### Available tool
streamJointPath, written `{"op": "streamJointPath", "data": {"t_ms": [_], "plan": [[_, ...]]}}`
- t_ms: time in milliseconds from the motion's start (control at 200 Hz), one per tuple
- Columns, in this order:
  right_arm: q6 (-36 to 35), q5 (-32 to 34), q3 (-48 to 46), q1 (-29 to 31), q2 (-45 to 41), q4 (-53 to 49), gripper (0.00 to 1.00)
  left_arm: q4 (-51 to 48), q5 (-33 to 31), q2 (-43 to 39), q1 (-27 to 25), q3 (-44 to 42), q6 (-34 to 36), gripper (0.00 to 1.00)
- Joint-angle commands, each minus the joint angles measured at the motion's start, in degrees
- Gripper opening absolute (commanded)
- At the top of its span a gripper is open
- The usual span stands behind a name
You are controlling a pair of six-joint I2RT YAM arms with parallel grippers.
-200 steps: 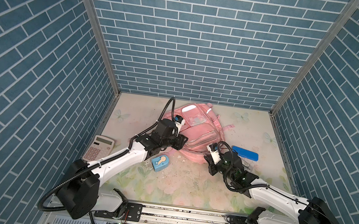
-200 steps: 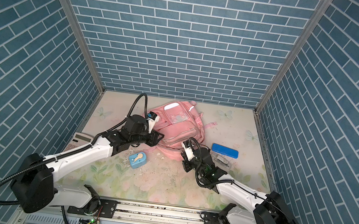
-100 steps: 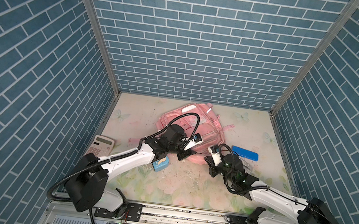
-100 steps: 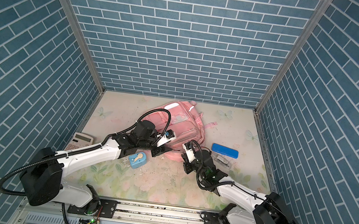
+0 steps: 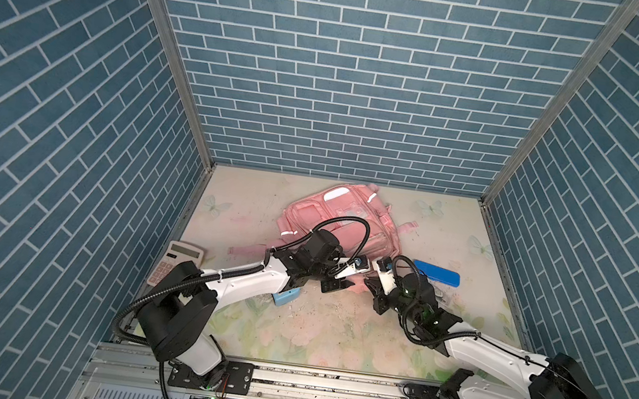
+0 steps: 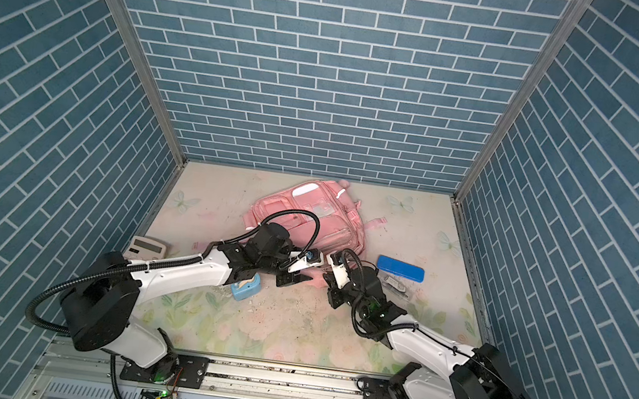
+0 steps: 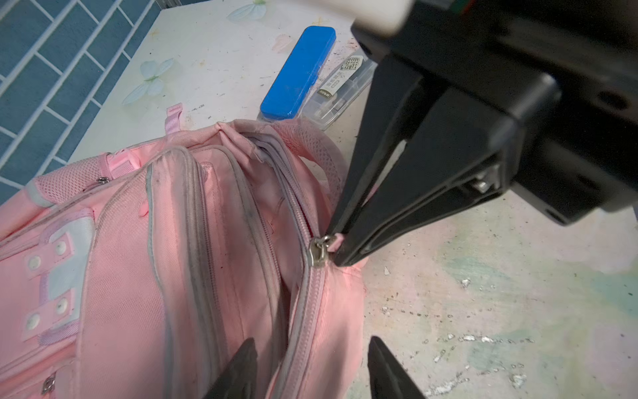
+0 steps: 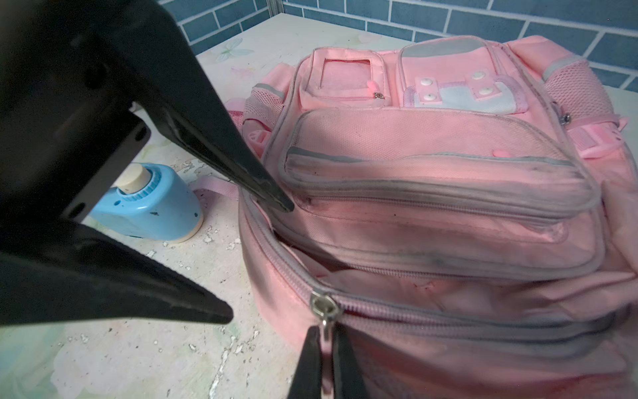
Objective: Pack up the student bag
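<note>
1. The right gripper (image 8: 324,345) was pressed together, pinching the pink tab of the zipper pull (image 8: 324,305) on the student bag's main compartment.
2. The left gripper (image 7: 310,352) was spread and held nothing. Its fingers (image 8: 241,172) straddled the bag's zipped edge, one over the fabric and one over the counter (image 5: 312,334).
3. The student bag (image 5: 332,219), pink, lay flat with its pockets facing up. In both top views it sat toward 12 o'clock from the counter's centre. Its main compartment gaped partly open beside the slider.
4. A blue pencil case (image 5: 436,273) lay at 4 o'clock from the bag, with a clear plastic box (image 7: 345,89) just beside it.
5. A light blue gadget (image 6: 245,289) with a cream knob sat at 7 o'clock from the bag. A calculator (image 5: 177,261) lay at the counter's 9 o'clock edge.
</note>
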Motion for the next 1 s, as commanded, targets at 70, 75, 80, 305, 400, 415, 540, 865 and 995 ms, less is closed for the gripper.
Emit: {"op": "streamJointPath", "data": {"t_ms": [70,75,80,305,400,415,540,865,995], "plan": [[2.1,-2.0,-0.4,-0.3,-0.6,6.4,0.0,2.6,0.5,0.2,-0.2,0.6,2.0,0.53],[2.1,-2.0,-0.4,-0.3,-0.6,6.4,0.0,2.6,0.5,0.2,-0.2,0.6,2.0,0.53],[2.1,-2.0,-0.4,-0.3,-0.6,6.5,0.0,2.6,0.5,0.2,-0.2,0.6,2.0,0.53],[2.4,-2.0,-1.3,-0.4,-1.0,7.6,0.0,1.9,-0.7,1.2,-1.5,1.5,3.3,0.53],[2.6,-2.3,-1.4,-0.4,-0.8,7.8,0.0,1.9,-1.8,2.1,-2.3,1.9,3.6,0.52],[2.5,-2.4,-1.4,-0.3,-0.8,7.8,0.0,1.9,-2.3,2.3,-2.3,1.9,3.7,0.53],[2.7,-2.5,-1.6,-0.4,-0.9,8.1,0.0,2.6,-3.5,3.7,-2.4,2.0,2.8,0.51],[2.9,-2.0,-2.1,-0.4,-1.7,8.2,0.0,6.3,-7.9,3.4,-2.4,-1.9,3.1,0.31],[3.4,-1.1,-2.1,-0.6,-2.2,7.4,0.0,5.6,-9.0,2.4,-2.4,-2.2,3.9,0.0]]}}
